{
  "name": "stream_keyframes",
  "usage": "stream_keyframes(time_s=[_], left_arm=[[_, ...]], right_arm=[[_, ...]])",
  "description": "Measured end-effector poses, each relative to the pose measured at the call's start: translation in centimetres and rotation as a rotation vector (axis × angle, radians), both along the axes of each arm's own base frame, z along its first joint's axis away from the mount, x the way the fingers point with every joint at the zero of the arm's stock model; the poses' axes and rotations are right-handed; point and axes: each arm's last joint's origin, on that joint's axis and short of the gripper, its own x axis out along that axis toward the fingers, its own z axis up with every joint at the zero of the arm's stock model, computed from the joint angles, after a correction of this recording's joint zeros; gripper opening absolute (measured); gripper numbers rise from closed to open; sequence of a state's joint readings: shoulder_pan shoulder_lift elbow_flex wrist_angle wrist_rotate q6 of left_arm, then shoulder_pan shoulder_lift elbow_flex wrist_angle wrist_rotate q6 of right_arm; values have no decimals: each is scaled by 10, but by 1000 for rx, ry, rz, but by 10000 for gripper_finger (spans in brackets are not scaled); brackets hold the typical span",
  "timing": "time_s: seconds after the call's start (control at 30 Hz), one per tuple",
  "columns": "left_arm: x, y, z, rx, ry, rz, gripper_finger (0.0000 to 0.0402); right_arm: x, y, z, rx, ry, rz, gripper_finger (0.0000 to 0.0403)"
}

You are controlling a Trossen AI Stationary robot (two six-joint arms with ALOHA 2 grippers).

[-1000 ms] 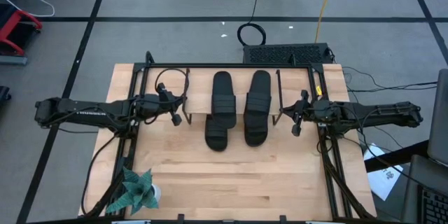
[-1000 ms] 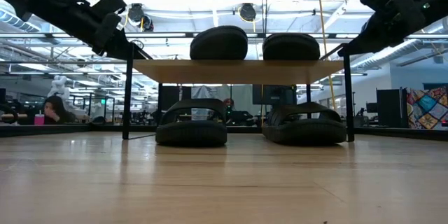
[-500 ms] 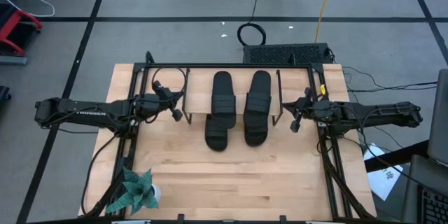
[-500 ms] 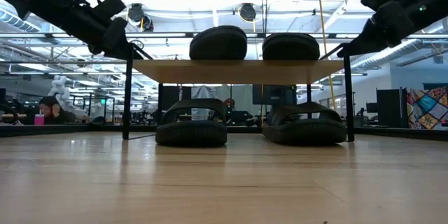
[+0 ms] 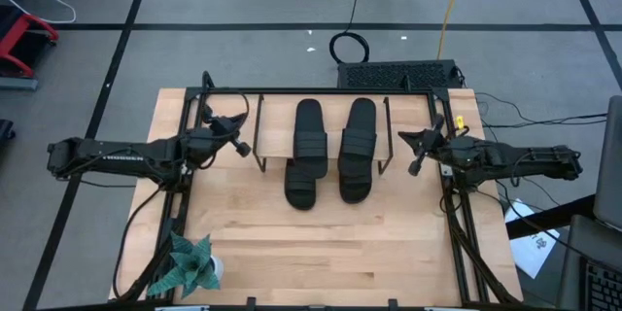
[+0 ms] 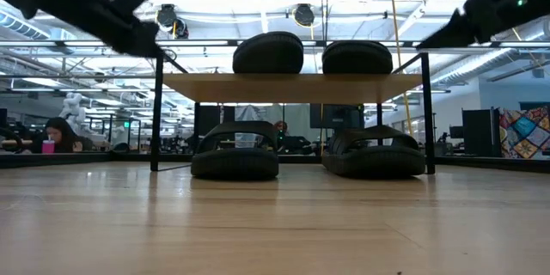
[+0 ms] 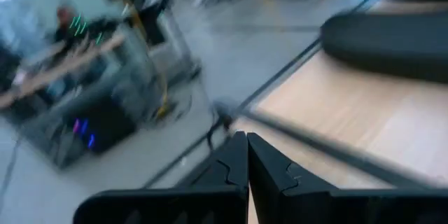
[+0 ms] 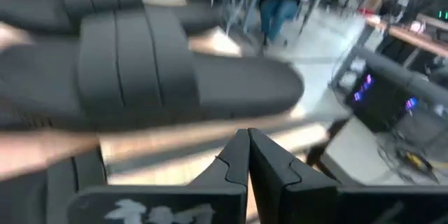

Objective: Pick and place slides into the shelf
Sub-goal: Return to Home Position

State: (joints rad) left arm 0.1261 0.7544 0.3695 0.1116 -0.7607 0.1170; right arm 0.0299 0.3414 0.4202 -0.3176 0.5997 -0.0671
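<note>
1. From the high view, the shelf (image 5: 274, 141) stands at the far middle of the table (image 5: 321, 243). I count two slides (image 5: 309, 131) on its plank, with two more dark toes poking out at the near edge.
2. The low view settles it. There are two slides on top of the plank (image 6: 292, 88) and two on the table beneath it (image 6: 235, 153), side by side.
3. The left pincer (image 5: 239, 146) hangs just off the shelf's left wire frame and the right pincer (image 5: 416, 160) just off the right one. Neither touches a slide.
4. The wrist views show the fingers close up. In both the left (image 7: 246, 140) and the right (image 8: 248, 136) wrist views they are pressed together with nothing between them.
5. The right wrist view shows a ribbed strap close up (image 8: 133, 70). The left wrist view shows a blurred slide on wood.
</note>
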Motion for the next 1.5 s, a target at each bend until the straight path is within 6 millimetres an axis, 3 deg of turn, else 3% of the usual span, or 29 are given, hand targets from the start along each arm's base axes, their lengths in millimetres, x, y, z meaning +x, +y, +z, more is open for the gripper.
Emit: stream_keyframes(time_s=[0.33, 0.57, 0.73, 0.97, 1.07, 1.27, 1.5], left_arm=[[0, -17, 36, 246, -170, -699, 0], [-4, -25, 50, 243, -129, -784, 0], [-24, -37, 58, 272, -159, -840, 0], [-50, -41, 41, 281, -139, -821, 0], [-58, -41, 33, 282, -172, -826, 0], [-61, -42, 6, 285, -157, -854, 0], [-59, -45, -16, 246, -147, -958, 0]], right_arm=[[-3, 9, 36, 31, -208, 354, 0], [-2, 15, 46, 176, -272, 516, 0], [-10, 16, 44, 183, -269, 527, 0], [-21, 12, 34, 119, -239, 387, 0], [-22, 13, 28, 123, -257, 412, 0], [-15, 15, 5, 146, -214, 462, 0], [-9, 18, -2, 128, -272, 575, 0]])
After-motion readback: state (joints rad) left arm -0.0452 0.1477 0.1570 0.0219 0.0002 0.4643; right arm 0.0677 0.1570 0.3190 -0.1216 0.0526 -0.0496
